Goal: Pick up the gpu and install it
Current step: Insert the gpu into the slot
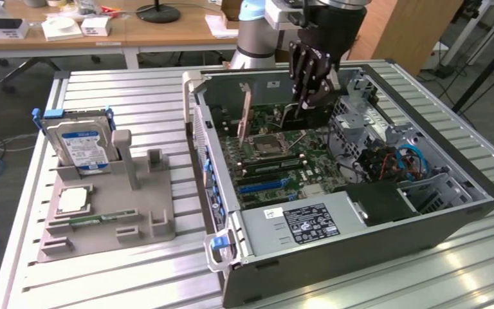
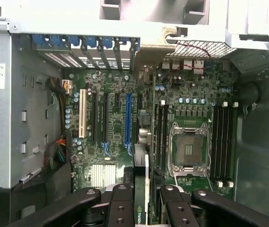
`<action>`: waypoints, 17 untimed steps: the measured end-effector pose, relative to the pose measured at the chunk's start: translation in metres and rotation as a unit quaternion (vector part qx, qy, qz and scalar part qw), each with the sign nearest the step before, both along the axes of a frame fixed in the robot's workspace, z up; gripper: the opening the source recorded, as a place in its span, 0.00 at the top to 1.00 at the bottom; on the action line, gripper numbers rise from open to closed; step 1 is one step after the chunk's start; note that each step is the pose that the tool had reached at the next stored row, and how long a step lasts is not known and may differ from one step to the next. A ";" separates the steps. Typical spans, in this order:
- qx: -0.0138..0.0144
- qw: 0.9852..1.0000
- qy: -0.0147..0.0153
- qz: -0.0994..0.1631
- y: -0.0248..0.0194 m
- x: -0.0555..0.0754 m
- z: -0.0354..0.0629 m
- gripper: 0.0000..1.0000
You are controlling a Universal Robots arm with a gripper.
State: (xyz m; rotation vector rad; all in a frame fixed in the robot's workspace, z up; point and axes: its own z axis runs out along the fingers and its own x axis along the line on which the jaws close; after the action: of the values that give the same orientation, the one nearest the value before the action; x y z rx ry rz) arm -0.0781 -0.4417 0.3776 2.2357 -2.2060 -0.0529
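Observation:
The gpu [image 1: 303,118], a thin black card, hangs upright inside the open computer case [image 1: 453,212], just above the motherboard [image 1: 273,158]. My gripper [image 1: 309,102] reaches down into the case from above and is shut on the card's upper edge. In the wrist view the gpu [image 2: 144,187] appears edge-on between my black fingers [image 2: 121,208], with a green logo on its face. It hovers near the long blue expansion slot [image 2: 127,118] and roughly in line with it. I cannot tell whether the card touches any slot.
A beige latch arm [image 1: 245,112] stands up at the case's rear wall. The empty CPU socket [image 2: 188,151] and memory slots [image 2: 224,142] lie beside the expansion slots. On the exterior view's left, a grey holder [image 1: 136,219] carries the silver hard drive [image 1: 80,145] and a CPU chip [image 1: 74,199].

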 end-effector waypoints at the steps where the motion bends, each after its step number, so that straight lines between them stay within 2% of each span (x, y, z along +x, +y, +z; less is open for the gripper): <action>1: 0.000 1.000 0.000 0.000 0.0000 0.000 -0.0009 0.74; 12: 0.000 1.000 0.000 0.000 0.0000 0.000 -0.0149 0.74; 17: 0.000 1.000 0.000 0.000 0.0000 0.000 -0.0176 0.74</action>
State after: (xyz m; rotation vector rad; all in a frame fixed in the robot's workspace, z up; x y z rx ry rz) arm -0.0783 -0.4418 0.3600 2.2354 -2.2058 -0.0522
